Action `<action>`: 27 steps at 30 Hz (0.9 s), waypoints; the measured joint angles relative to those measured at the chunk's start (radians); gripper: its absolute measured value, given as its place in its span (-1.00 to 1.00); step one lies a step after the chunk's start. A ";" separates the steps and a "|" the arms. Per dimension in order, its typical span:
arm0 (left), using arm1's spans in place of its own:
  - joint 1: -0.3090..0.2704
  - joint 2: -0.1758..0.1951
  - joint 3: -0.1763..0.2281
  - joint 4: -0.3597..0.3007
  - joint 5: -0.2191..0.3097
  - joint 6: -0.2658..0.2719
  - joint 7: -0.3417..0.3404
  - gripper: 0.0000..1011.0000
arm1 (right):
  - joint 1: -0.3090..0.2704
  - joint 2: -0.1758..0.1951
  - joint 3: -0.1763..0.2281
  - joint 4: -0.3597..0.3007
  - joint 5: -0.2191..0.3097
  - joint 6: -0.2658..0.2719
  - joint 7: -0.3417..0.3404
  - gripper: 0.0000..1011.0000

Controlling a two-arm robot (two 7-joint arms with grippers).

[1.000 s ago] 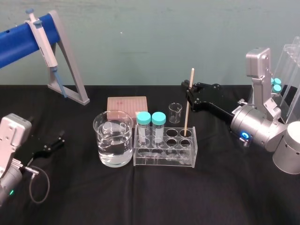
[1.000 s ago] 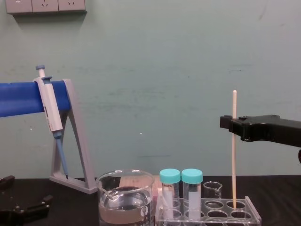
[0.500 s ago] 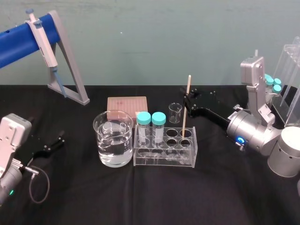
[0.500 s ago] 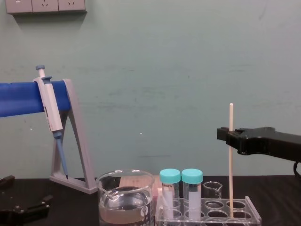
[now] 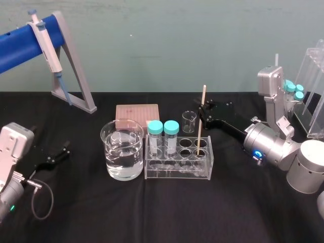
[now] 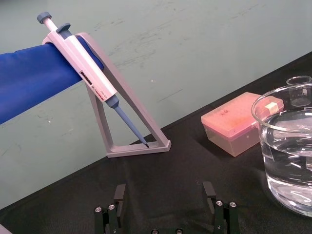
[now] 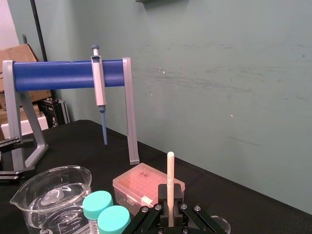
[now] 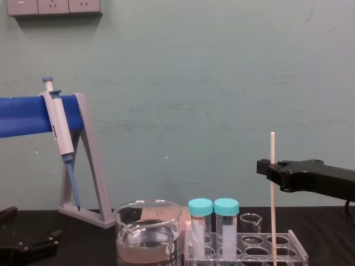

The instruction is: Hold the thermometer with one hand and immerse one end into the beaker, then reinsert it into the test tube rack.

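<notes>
The thermometer (image 5: 200,129), a thin cream-white rod, stands nearly upright with its lower end down in a hole at the right end of the clear test tube rack (image 5: 177,171). My right gripper (image 5: 202,108) is shut on the rod's upper part, and the rod's tip pokes up above the fingers (image 7: 170,168). In the chest view the thermometer (image 8: 273,210) runs down from the right gripper (image 8: 267,166) into the rack (image 8: 244,258). The water-filled beaker (image 5: 122,152) stands just left of the rack. My left gripper (image 6: 165,204) rests open and empty at the table's left.
Two teal-capped tubes (image 5: 163,129) stand in the rack's left end. Behind it are a pink tip box (image 5: 136,111) and a tiny beaker (image 5: 189,121). A pipette (image 5: 46,43) hangs on the grey stand with a blue bar at the back left. A clear rack (image 5: 314,91) stands far right.
My right gripper has come down and slightly left with the thermometer, sinking its lower end deeper into the rack's hole. The left arm has not moved.
</notes>
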State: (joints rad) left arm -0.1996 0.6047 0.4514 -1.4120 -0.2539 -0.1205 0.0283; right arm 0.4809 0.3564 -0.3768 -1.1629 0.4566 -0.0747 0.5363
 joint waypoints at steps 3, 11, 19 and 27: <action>0.000 0.000 0.000 0.000 0.000 0.000 0.000 0.99 | -0.001 -0.002 0.001 0.002 -0.001 0.000 0.000 -0.90; 0.000 0.000 0.000 0.000 0.000 0.000 0.000 0.99 | -0.001 -0.006 0.002 0.003 -0.003 0.005 0.003 -0.90; 0.000 0.000 0.000 0.000 0.000 0.000 0.000 0.99 | -0.013 -0.010 0.000 0.002 -0.002 0.014 0.004 -0.90; 0.000 0.000 0.000 0.000 0.000 0.000 0.000 0.99 | -0.020 -0.009 0.000 -0.003 -0.001 0.015 0.004 -0.90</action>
State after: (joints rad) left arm -0.1995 0.6047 0.4513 -1.4120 -0.2539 -0.1205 0.0283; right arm 0.4611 0.3470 -0.3769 -1.1662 0.4554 -0.0594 0.5400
